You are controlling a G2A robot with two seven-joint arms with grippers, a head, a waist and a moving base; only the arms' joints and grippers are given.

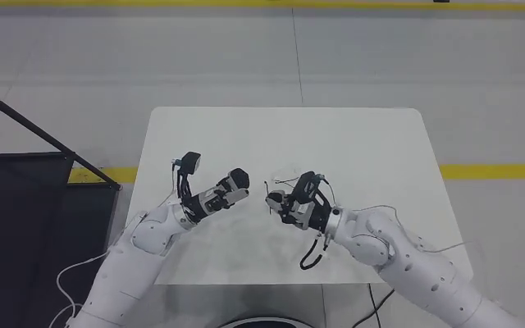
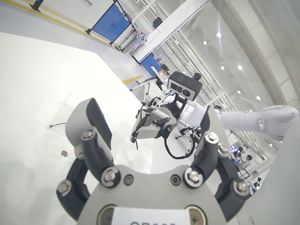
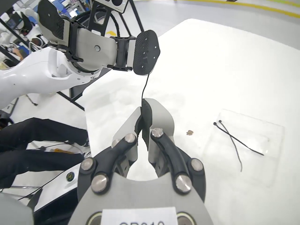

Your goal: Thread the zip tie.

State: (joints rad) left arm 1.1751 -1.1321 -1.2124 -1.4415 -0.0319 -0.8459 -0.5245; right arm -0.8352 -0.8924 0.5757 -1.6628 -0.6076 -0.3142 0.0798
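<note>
My right gripper (image 3: 143, 105) is shut on a thin black zip tie (image 3: 144, 87). A short length of the tie stands out past the fingertips. Its free end stops short of my left gripper (image 1: 240, 182), with a clear gap between them. The left gripper (image 2: 152, 111) is open and holds nothing. It faces the right gripper (image 2: 146, 127) a short way off. In the top view the two grippers are above the table's front middle, with the right gripper (image 1: 277, 201) just right of the left one.
Two spare zip ties (image 3: 234, 139) lie crossed on a clear sheet (image 3: 269, 136) on the white table (image 1: 369, 148), beyond the grippers. A small brown scrap (image 3: 189, 132) lies beside the sheet. A dark panel (image 1: 33, 213) stands off the table's left side.
</note>
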